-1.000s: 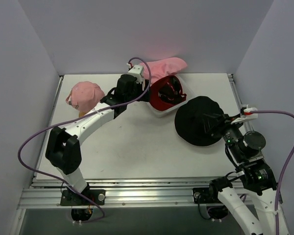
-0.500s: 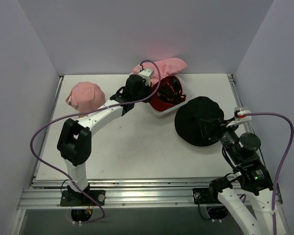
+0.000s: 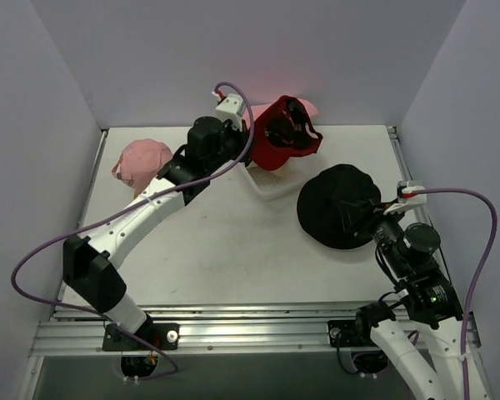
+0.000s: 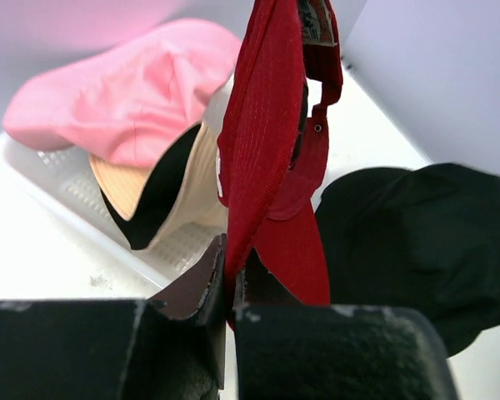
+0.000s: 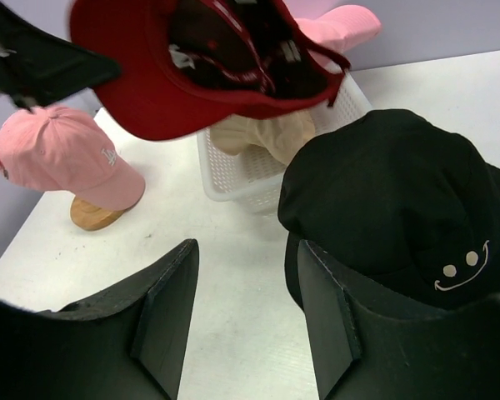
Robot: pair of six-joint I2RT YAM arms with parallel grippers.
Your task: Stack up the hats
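Red cap (image 4: pixel 262 142) now hangs raised, pinched in left tool (image 4: pixel 232 267).

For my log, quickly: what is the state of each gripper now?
Left gripper: shut on the red cap.
Right gripper: open, holding nothing.

Red cap (image 3: pixel 285 133): white-marked, lifted clear of the table near the far edge, its edge pinched in the left gripper (image 4: pixel 231 271), hollow showing. Pink cap (image 3: pixel 146 161): crown up on a wooden stand (image 5: pixel 92 214), far left corner. Black bucket hat (image 3: pixel 340 204): crown up on the table by the right edge. Pink bucket hat (image 4: pixel 125 100) lies over the tan bucket hat (image 4: pixel 192 192), both in the white basket (image 4: pixel 58 179) at the far edge.
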